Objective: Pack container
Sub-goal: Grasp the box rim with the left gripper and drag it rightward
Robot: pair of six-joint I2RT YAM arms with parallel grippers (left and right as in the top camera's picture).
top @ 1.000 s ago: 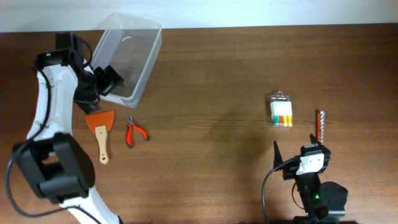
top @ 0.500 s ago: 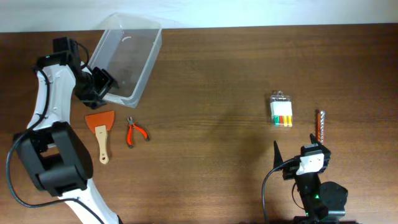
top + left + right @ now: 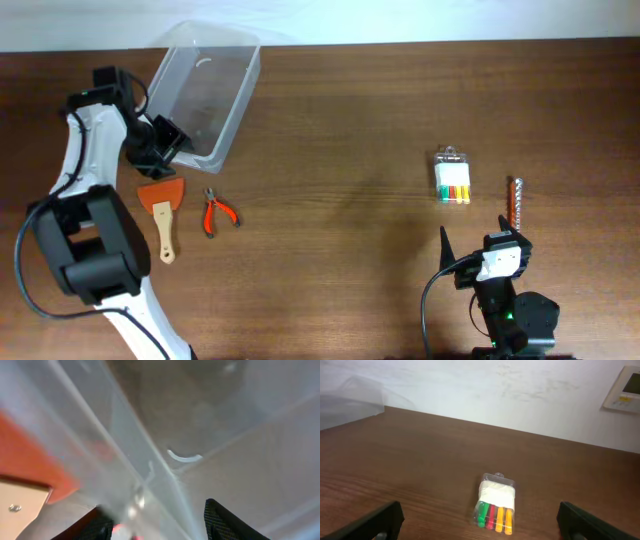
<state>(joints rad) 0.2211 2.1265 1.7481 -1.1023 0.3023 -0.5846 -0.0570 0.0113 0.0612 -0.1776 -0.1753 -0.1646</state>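
The clear plastic container (image 3: 205,90) lies at the back left of the table and looks empty. My left gripper (image 3: 165,145) is at its near left corner. In the left wrist view the gripper (image 3: 155,512) is open, its two fingers apart on either side of the container's blurred wall (image 3: 165,425). My right gripper (image 3: 480,245) is open and empty near the front right edge. In the right wrist view it (image 3: 480,512) points at a pack of coloured markers (image 3: 495,502).
An orange scraper with a wooden handle (image 3: 163,205) and red pliers (image 3: 215,212) lie just in front of the container. The marker pack (image 3: 453,180) and a brown rod-like tool (image 3: 514,200) lie at the right. The scraper also shows through the container wall in the left wrist view (image 3: 35,455).
My left gripper has moved down a little at the container's near left corner. The container and the right arm have not moved.
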